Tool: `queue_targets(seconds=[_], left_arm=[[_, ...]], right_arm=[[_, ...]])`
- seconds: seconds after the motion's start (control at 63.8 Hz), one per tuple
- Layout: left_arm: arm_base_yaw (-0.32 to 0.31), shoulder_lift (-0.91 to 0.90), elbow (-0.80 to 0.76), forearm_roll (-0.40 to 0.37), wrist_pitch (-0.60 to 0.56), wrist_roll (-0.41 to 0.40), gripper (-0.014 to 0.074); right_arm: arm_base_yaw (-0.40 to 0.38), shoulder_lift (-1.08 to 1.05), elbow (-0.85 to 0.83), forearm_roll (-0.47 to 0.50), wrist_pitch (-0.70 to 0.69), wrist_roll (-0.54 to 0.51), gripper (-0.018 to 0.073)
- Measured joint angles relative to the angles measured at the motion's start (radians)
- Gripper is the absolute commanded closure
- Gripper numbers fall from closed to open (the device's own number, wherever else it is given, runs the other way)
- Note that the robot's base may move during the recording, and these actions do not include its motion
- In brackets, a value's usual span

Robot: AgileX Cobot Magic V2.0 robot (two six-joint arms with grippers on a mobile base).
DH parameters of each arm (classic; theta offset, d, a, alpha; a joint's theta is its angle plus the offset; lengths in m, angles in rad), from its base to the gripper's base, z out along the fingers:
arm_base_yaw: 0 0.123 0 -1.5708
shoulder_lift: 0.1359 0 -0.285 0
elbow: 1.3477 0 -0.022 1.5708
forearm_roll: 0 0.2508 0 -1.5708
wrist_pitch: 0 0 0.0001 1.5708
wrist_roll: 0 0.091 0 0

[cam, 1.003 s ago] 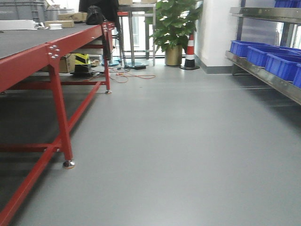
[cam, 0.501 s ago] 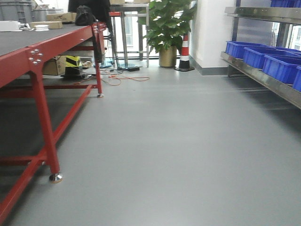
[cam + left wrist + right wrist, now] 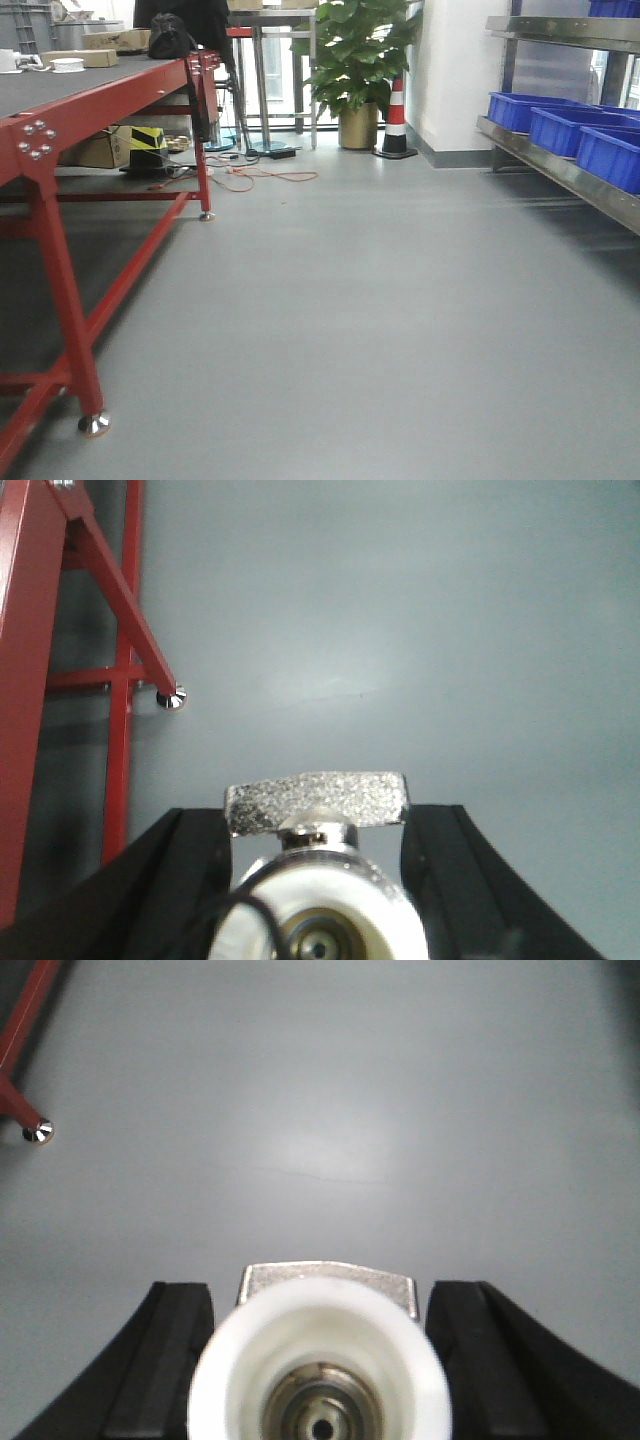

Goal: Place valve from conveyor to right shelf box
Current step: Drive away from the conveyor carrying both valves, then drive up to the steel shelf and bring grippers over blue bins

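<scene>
In the left wrist view a valve with a silvery, rough-textured handle and a cream-white round end sits between the black fingers of my left gripper, which is shut on it above the grey floor. The right wrist view shows a second valve, white-rimmed with a metal bore, held the same way in my right gripper. The conveyor, a dark grey belt on a red frame, runs along the left of the front view. Blue shelf boxes sit on the metal shelf at the right.
Red conveyor legs with metal feet stand at the left. A potted plant, a striped cone, cables and cardboard boxes are at the far end. Grey floor lies between conveyor and shelf.
The front view has advanced along the aisle: the near red conveyor leg has slid left and lower in the frame, and the blue boxes have shifted toward the right edge.
</scene>
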Motion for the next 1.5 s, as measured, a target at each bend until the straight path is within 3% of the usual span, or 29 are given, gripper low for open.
queue_targets(seconds=[1.504], left_arm=[[0.0, 0.0, 0.0, 0.004, -0.002, 0.0, 0.0707]], right_arm=[[0.0, 0.0, 0.0, 0.002, -0.014, 0.0, 0.0713]])
